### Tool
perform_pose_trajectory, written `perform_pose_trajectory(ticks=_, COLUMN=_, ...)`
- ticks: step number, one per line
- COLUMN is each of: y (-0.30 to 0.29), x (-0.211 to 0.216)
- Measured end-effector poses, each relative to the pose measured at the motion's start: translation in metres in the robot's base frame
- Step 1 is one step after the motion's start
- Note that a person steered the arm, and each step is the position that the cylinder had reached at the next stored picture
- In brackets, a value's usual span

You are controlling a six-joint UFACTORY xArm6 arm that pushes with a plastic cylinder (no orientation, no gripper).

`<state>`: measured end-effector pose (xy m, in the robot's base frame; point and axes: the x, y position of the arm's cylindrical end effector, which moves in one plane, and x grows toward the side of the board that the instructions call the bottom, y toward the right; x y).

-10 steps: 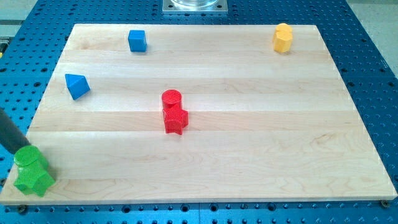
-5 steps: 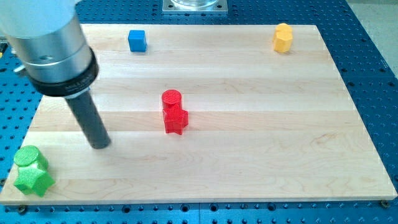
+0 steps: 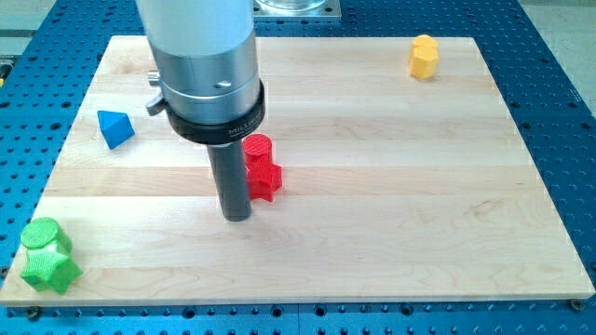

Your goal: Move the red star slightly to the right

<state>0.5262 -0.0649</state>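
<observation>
Your dark rod's tip (image 3: 237,218) resting on the pale wooden bench (image 3: 391,186), no jaws, holding nothing, red plastic star block (image 3: 264,180) just to its right, slightly above, red plastic cylinder block (image 3: 258,148) touching the star's top side, blue wedge-shaped block (image 3: 115,127) well to your tip's upper left.

Lab — blue perforated table (image 3: 559,102).

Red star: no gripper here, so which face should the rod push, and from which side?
Push the red star on its face toward the view's left, since it must go right. My tip sits just left of it and slightly toward the view's bottom. The red cylinder touches the star on its top side, so a low, off-centre push may turn it.
</observation>
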Motion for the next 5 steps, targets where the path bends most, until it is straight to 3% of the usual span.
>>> perform_pose_trajectory(ticks=5, y=0.035, x=0.0)
